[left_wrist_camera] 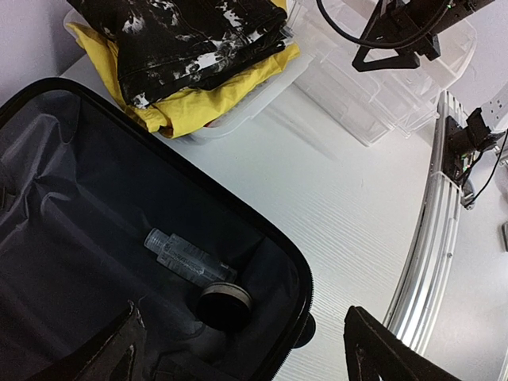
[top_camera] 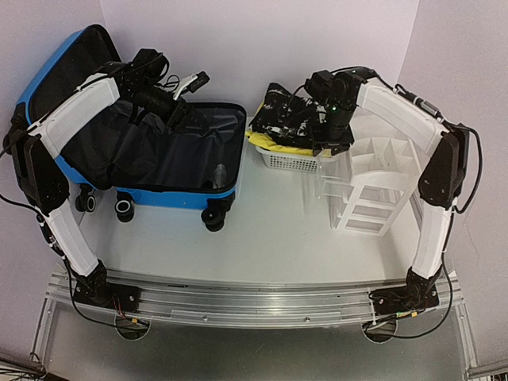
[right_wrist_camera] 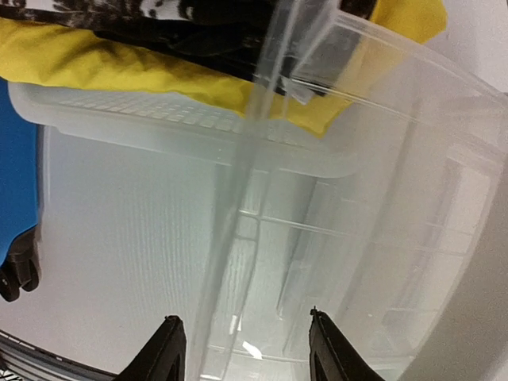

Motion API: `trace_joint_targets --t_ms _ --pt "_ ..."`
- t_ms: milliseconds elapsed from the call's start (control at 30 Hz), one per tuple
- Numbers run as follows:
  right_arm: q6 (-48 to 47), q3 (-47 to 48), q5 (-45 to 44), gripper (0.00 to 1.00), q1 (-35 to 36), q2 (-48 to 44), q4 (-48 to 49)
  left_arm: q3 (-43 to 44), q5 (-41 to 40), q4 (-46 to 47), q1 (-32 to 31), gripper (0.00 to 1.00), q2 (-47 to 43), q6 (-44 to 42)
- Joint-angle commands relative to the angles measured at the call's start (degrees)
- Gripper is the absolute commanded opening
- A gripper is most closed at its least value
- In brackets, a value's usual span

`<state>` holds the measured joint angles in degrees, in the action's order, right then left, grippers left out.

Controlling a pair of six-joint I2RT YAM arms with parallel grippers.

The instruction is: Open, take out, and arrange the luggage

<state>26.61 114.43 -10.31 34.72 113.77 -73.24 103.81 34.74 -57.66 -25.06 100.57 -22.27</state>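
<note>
The suitcase (top_camera: 159,194) lies open on the left of the table (top_camera: 270,238), its lid propped back against the wall, so the opening is done. Much of the unpacking looks done too: a yellow cloth (left_wrist_camera: 190,107) and a black-and-white bag (left_wrist_camera: 190,40) sit piled in the white basket (top_camera: 290,161) just beside it. Left in the black lining are a small clear bottle (left_wrist_camera: 186,255) and a round dark tin (left_wrist_camera: 225,304), touching each other. The left jaws hang spread wide over those two, holding nothing. The right jaws stand partly apart above the clear organiser (top_camera: 373,190); its wall runs between them, though through the glare I cannot be sure they touch it.
</note>
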Motion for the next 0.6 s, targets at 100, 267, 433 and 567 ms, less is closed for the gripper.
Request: trace_joint_targets --t_ms 100,267,433,567 --pt "1.62 -3.76 -6.87 0.61 -0.07 -6.74 -4.58 -0.45 -0.51 -0.27 0.68 0.85 0.33 -0.50" --pt "1.20 -6.07 -3.66 0.72 -1.45 -8.69 -4.52 -1.19 -0.68 -0.20 0.83 0.85 0.24 -0.87" --pt "0.99 -6.48 -2.01 0.80 -2.15 -9.69 -4.53 -1.44 -0.69 -0.22 0.89 0.85 0.26 -1.05" --pt "-0.33 -9.75 -0.25 0.82 -4.94 -11.48 -3.98 -1.76 -0.72 -0.39 0.98 0.85 0.16 -1.36"
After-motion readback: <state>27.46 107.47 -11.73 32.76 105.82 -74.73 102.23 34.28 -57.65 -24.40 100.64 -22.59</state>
